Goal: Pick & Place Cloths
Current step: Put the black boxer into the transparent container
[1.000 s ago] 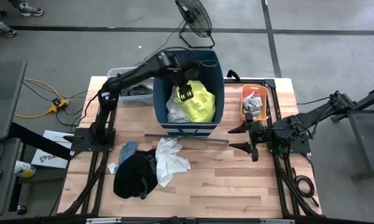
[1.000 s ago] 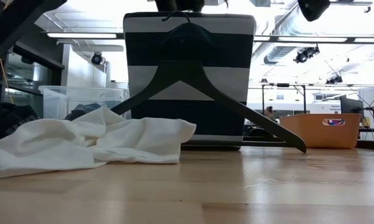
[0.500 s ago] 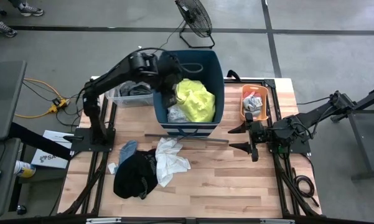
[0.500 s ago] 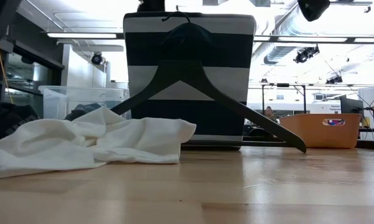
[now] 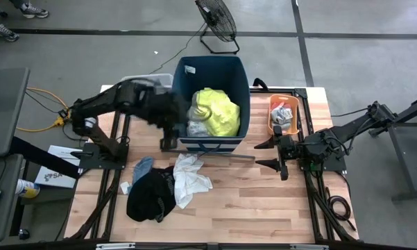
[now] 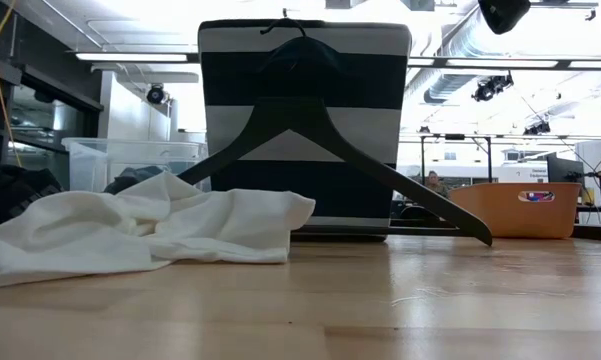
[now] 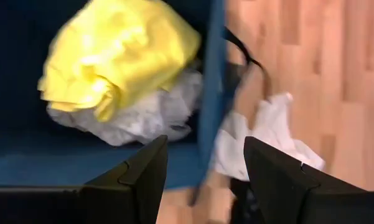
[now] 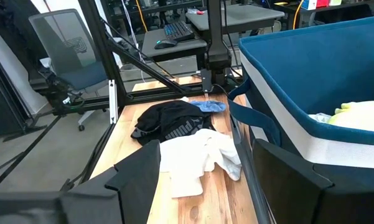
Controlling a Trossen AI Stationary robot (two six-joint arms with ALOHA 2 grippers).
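A neon-yellow shirt (image 5: 217, 111) and a white piece (image 7: 140, 118) lie inside the tall dark-blue bin (image 5: 230, 69). On the table near the bin lies a pile of cloths: a white garment (image 5: 191, 178), black clothes (image 5: 151, 196) and a blue piece (image 5: 142, 167). My left gripper (image 7: 205, 149) hovers open and empty above the bin's near left corner (image 5: 168, 137). My right gripper (image 5: 272, 154) stands open and empty at the table's right, pointing toward the pile (image 8: 199, 158).
A dark hanger (image 6: 330, 140) leans against the bin's near wall. An orange tub (image 5: 284, 114) with a cloth in it stands right of the bin. A clear container (image 6: 130, 160) sits at the far left. Bare wood lies along the near edge.
My left gripper has drawn back from over the yellow shirt in the bin, going toward the table's left and near edge and a little up, and now hangs over the bin's near left corner. It stays open. The cloths have not moved.
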